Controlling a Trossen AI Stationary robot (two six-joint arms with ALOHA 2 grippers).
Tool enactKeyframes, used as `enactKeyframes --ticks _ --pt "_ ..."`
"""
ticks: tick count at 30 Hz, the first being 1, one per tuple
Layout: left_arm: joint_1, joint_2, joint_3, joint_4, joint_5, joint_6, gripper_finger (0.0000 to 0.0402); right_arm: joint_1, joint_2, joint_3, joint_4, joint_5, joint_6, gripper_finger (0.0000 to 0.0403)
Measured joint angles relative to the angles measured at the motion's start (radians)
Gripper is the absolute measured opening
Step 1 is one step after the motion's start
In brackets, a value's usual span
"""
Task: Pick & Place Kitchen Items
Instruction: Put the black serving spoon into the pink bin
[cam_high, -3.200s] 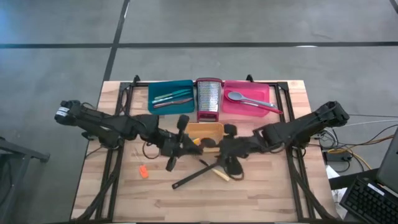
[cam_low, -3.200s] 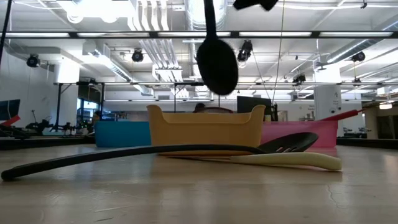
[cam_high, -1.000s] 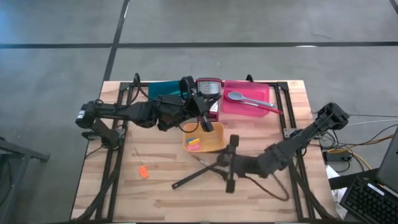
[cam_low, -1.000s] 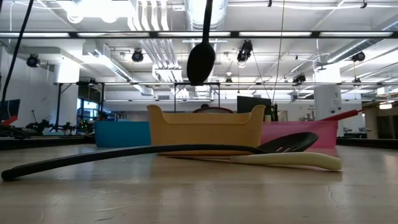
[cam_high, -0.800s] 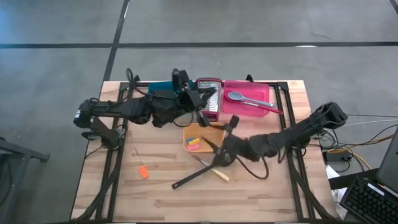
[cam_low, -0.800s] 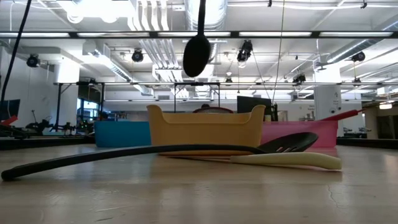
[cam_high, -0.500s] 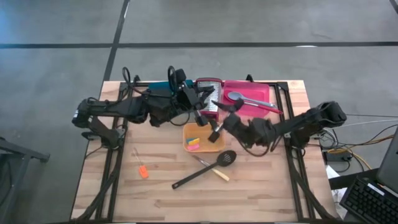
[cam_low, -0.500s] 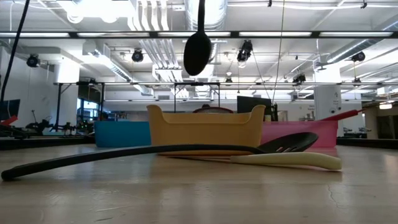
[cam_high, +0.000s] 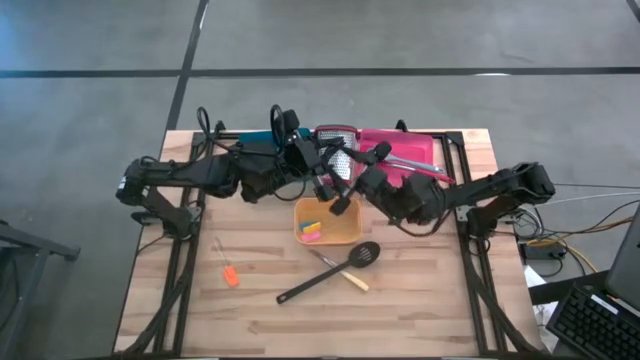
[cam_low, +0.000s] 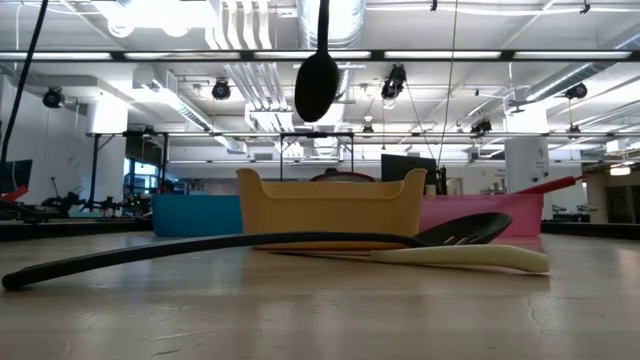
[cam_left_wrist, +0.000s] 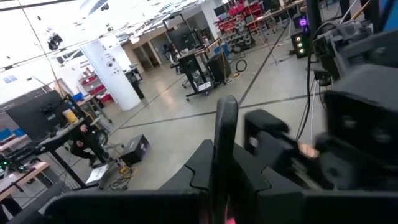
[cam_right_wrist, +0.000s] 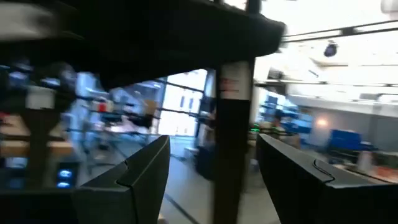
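Two grippers crowd above the orange tray (cam_high: 345, 232): left gripper (cam_high: 318, 170) clamps the long black spoon (cam_low: 318, 85), right gripper (cam_high: 362, 182) spread, probably risking collision.

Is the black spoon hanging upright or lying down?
Upright: the black spoon hangs bowl-down above the orange tray, its handle in the shut left claw.

Left gripper (cam_left_wrist: 221, 186): fingers closed on upright black spoon handle (cam_left_wrist: 224, 140). Beyond: other arm's dark gripper (cam_left_wrist: 348, 124), close; grey hall floor; white pillar (cam_left_wrist: 118, 74).
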Motion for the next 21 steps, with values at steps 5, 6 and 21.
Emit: enactKeyframes --ticks 5,6,21 --pt "0.001 0.002 -0.001 0.000 0.000 -0.002 0.0024 -0.009 0.014 0.045 -0.064 0.046 -0.010 0.0215" --pt "0.000 0.002 -0.001 0.000 0.000 -0.002 0.0024 -0.013 0.023 0.052 -0.077 0.059 -0.011 0.0214" --pt "0.001 0.002 -0.011 -0.010 0.005 0.002 0.0024 -0.043 0.040 0.080 -0.084 0.035 -0.031 0.0067"
